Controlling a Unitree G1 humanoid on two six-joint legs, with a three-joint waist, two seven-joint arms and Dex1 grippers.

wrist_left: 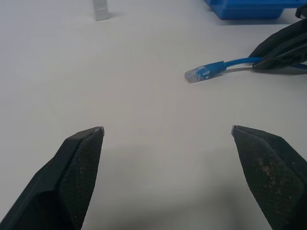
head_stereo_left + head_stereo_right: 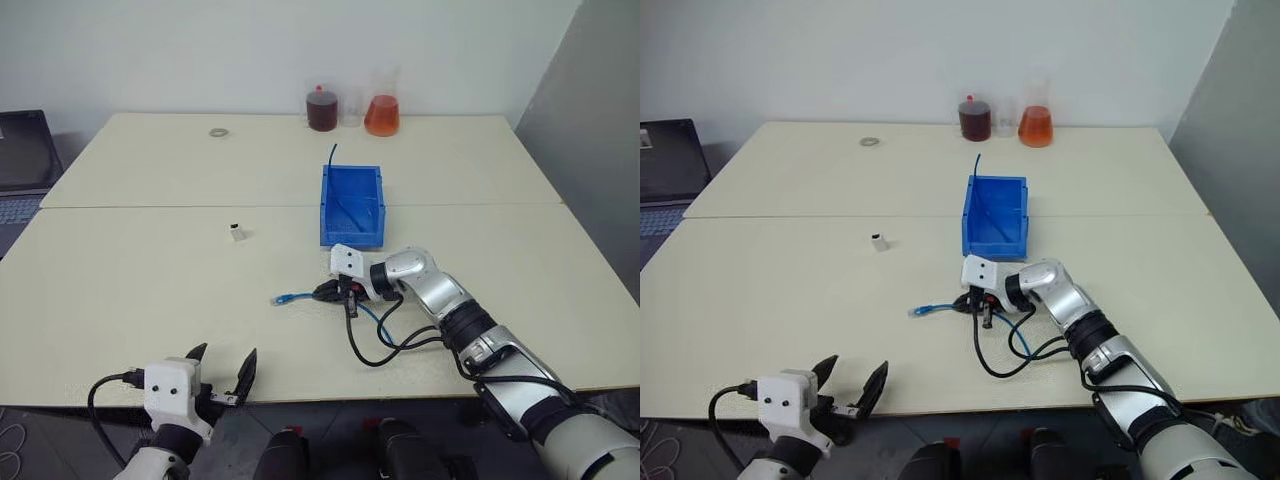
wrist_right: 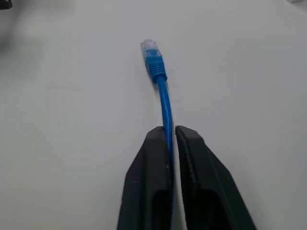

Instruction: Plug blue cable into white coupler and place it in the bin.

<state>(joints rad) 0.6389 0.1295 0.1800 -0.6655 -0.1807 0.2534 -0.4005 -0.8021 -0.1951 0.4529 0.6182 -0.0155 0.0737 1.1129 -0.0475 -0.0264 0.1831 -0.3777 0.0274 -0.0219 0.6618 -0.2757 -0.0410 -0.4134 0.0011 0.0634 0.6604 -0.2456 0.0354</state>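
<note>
Right wrist view: right end effector [image 3: 171,139] pinches blue cable [image 3: 164,103], plug ahead.

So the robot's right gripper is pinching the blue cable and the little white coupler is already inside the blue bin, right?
Not quite. The right gripper does pinch the blue cable, but the white coupler isn't in the bin. It stands alone on the table, off to the bin's left side, as the left eye view shows.
</note>
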